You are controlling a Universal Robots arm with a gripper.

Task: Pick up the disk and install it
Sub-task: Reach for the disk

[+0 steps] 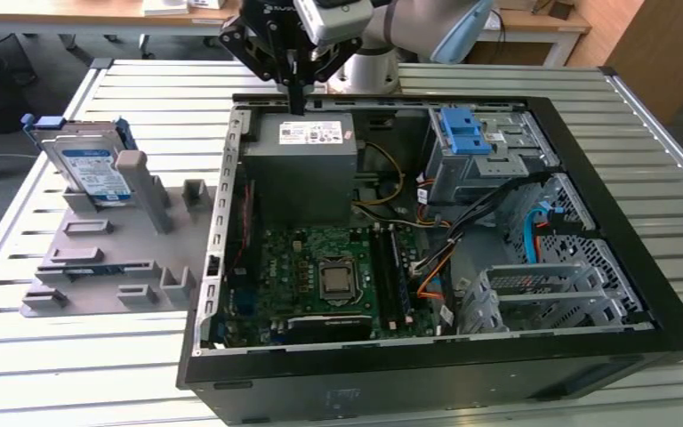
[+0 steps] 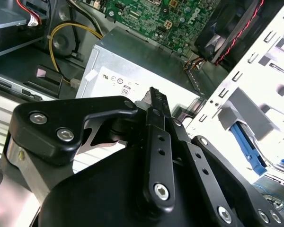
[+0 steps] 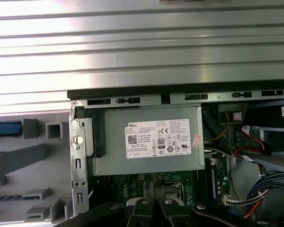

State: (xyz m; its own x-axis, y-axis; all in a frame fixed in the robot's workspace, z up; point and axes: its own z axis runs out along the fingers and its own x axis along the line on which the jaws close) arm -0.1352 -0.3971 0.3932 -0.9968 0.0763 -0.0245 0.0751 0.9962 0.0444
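Jaws of the gripper [image 1: 298, 105] are seen pressed together with nothing held between them, as is borne out in both wrist views. The gripper is poised above the far rim of the open computer case [image 1: 664, 294], just over the grey power-supply box [image 1: 300, 173]. The task is judged to be at its very start, since the disk has not yet been picked up and nothing has been installed. The disk [image 1: 90, 167] is found standing on edge in a grey holding fixture [image 1: 104, 258], with its labelled face shown to the exterior view. That fixture is set near the surface's edge on the exterior view's left, and the disk is lodged at its far end, well apart from the gripper. The slatted metal surface [image 1: 81, 374] carries both the fixture and the case, the case being laid on its side towards the middle and the exterior view's right. Inside the case a metal drive cage [image 1: 502, 165] topped by a blue latch piece [image 1: 466, 133] is seen by the far corner. Counted, one gripper, one case, one power-supply box, one fixture and one blue latch piece are made out. One labelled disk is counted for certain. Whether a second is stood behind it in the blue bracket cannot be told.
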